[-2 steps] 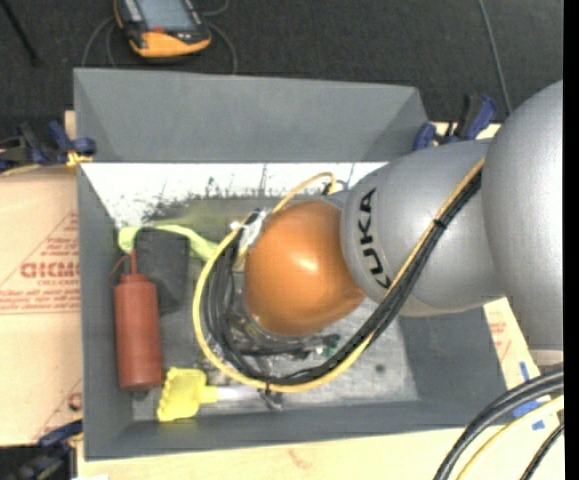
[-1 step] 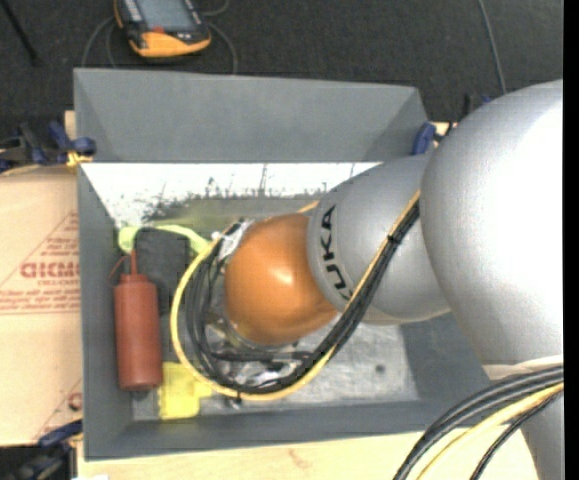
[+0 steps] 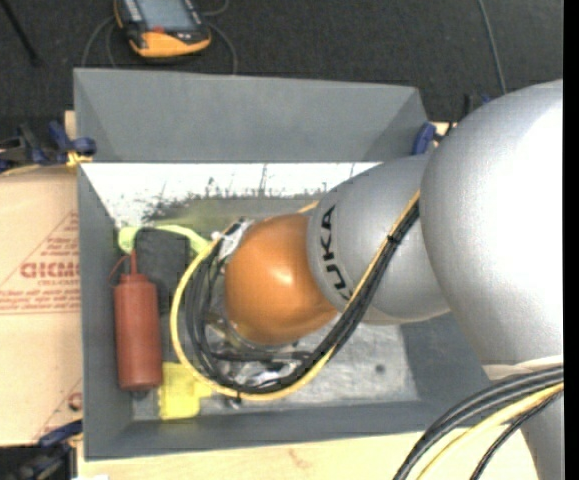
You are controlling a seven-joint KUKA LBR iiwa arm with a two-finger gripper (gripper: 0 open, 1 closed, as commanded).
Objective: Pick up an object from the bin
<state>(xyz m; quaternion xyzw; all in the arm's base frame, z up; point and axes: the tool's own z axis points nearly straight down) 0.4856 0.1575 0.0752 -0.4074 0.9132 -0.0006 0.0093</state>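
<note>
Arm was deep in the bin (image 3: 249,118), orange wrist cover (image 3: 274,278) sitting over the hand (image 3: 252,365): apart or together, could not tell. Nearest candidate looked to be the dark red squeeze bottle (image 3: 138,323), off at 9 o'clock, long axis running 12 to 6, with a yellow block (image 3: 182,393) at 8 o'clock near its base.

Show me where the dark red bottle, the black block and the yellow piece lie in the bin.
dark red bottle (image 3: 137,333): camera view, middle of its body.
black block (image 3: 161,253): camera view, centre of its top face.
yellow piece (image 3: 181,394): camera view, its middle.
</note>
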